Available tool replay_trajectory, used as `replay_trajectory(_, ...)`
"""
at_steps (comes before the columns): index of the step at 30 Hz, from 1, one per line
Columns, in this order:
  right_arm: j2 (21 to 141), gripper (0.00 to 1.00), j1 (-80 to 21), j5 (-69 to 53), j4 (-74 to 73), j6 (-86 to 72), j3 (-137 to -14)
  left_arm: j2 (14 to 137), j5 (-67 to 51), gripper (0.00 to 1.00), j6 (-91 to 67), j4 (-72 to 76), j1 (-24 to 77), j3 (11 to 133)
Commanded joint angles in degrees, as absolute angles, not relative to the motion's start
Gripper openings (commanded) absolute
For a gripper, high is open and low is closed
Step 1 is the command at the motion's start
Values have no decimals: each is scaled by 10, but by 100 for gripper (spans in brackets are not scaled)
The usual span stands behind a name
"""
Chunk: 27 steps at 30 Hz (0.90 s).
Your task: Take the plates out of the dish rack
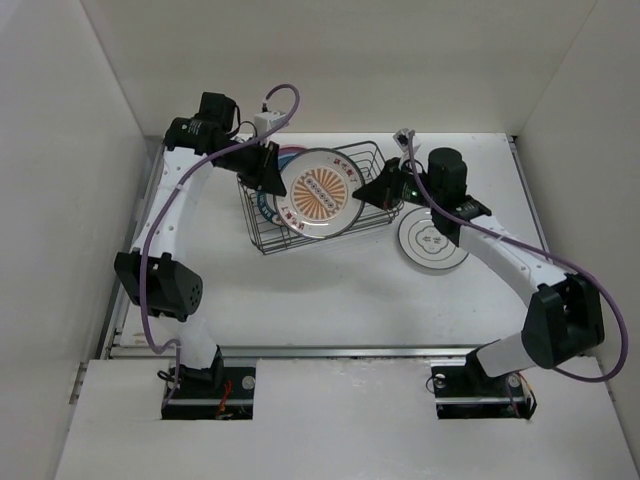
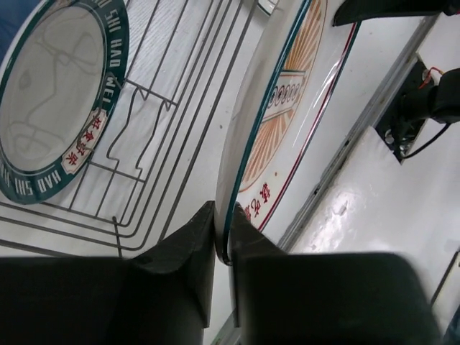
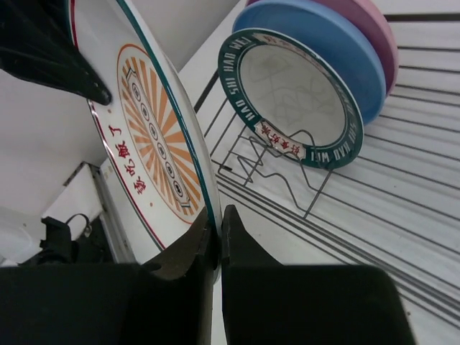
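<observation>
Both grippers are at the round white plate with orange radial pattern (image 1: 322, 193): left gripper (image 2: 223, 241) is opening around its rim, right gripper (image 3: 218, 233) clamps the opposite edge, holding it above the dark wire dish rack (image 1: 370, 160). Beyond the right gripper's fingers stand the teal-lettered plate (image 3: 291, 97), blue plate (image 3: 338, 43) and pink plate (image 3: 377, 29); a grey-rimmed white plate (image 1: 433, 242) lies beside it on the table.

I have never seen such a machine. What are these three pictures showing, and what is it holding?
Two robot arms stand on a white table. The top picture looks down from above; the other two come from cameras on each wrist. The right gripper pinches one edge of the orange-patterned plate, jaws shut on its rim; the left gripper's jaws are opening around the opposite edge. Beneath it is a wire dish rack, which holds a teal-rimmed plate, a blue plate and a pink plate. A grey-rimmed plate lies flat on the table.
</observation>
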State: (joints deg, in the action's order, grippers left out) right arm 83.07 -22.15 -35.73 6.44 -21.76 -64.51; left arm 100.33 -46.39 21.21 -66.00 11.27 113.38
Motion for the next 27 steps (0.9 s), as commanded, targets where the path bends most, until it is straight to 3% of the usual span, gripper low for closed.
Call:
replay_trajectory(1, 802, 0, -188, -353, 171, -309, -617, 991, -502, 7, 162, -644, 117, 1135)
replay_trajectory(2, 802, 0, -188, -352, 171, -323, -617, 991, -502, 27, 162, -643, 117, 1135)
replay_trajectory(4, 788, 0, -158, -345, 171, -351, -603, 991, -441, 79, 139, -625, 112, 1135)
replay_trajectory(5, 770, 0, -144, -338, 177, -365, -594, 975, -414, 100, 127, -614, 112, 1123)
replay_trajectory(9, 695, 0, -66, -298, 215, -464, -530, 905, -239, 100, 58, -506, 112, 1045)
replay_trajectory(14, 614, 0, 15, -85, 24, -492, -512, 925, -21, 100, 26, -503, 112, 1035)
replay_trajectory(19, 542, 0, 57, 61, -109, -557, -461, 976, 6, 100, 26, -531, 112, 1025)
replay_trajectory(27, 570, 0, 79, 59, -148, -602, -393, 1069, 20, 100, 21, -564, 112, 1023)
